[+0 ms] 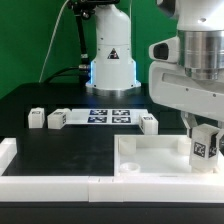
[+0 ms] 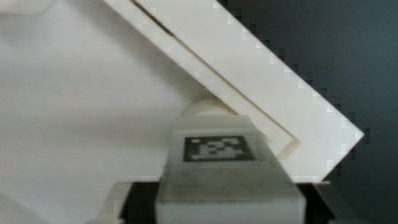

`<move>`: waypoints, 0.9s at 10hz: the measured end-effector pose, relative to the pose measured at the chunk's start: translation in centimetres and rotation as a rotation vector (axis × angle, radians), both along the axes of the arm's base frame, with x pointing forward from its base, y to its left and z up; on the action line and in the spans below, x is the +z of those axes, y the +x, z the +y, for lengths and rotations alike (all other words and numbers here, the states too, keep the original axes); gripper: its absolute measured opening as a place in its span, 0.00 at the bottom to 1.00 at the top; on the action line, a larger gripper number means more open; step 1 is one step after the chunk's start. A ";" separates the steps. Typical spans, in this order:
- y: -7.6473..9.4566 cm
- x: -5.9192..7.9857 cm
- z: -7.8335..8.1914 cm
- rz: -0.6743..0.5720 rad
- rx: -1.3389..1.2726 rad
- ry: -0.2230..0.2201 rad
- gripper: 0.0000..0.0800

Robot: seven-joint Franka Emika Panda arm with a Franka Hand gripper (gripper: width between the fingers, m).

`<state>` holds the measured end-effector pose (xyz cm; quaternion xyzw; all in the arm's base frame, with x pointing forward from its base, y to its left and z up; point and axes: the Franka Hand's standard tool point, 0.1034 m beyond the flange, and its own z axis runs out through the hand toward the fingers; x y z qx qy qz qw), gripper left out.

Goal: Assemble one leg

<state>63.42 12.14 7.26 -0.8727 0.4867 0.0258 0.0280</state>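
My gripper (image 1: 205, 140) is shut on a leg (image 1: 205, 146), a small white block with a black-and-white marker on its face. It holds the leg upright over the right part of the large white tray-like part (image 1: 140, 160), close to its surface. In the wrist view the leg (image 2: 217, 160) fills the space between the dark fingers (image 2: 146, 205), its marker facing the camera, and its far end meets the tray's raised rim (image 2: 249, 90). Whether the leg touches the tray I cannot tell.
Three more white legs stand on the black table: two at the exterior view's left (image 1: 36, 119) (image 1: 56, 119) and one near the tray's back edge (image 1: 149, 122). The marker board (image 1: 105, 115) lies between them. A white L-shaped rail (image 1: 40, 180) borders the front.
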 end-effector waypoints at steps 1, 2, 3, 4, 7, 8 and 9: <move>0.0 0.0 0.0 0.006 -0.070 0.003 0.36; 0.0 0.0 0.1 0.012 -0.148 0.003 0.47; 0.0 0.0 0.2 0.012 -0.154 0.003 0.47; 0.0 0.0 0.2 0.011 -0.145 0.003 0.69; 0.0 0.0 0.3 0.004 -0.020 0.004 0.80; -0.1 0.0 0.5 -0.005 0.096 0.004 0.80; -0.1 0.0 0.5 -0.014 0.222 0.004 0.81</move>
